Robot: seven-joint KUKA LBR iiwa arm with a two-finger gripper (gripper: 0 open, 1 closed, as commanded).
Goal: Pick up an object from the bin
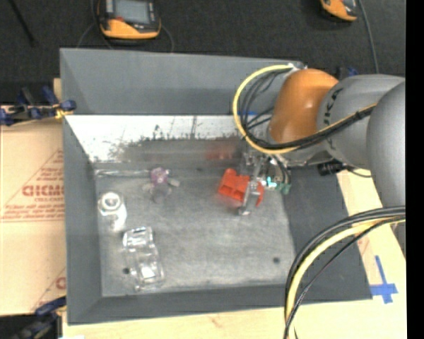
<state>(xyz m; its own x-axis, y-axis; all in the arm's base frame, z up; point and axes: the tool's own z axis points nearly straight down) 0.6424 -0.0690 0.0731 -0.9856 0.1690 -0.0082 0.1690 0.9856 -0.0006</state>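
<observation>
The gripper (255,193) hangs against the red block (232,186) at the right, likely to grasp it; whether the claw is closed I cannot tell.

Bin floor (212,249) lies open beside red block (232,186).

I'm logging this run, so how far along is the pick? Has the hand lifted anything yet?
Done: the hand is down in the bin, right beside the red block near the back wall. In hand: the grasp on that block, which I can't confirm. Left: lifting it out. The purple piece, clear cup and clear plastic piece lie apart at the left.
</observation>
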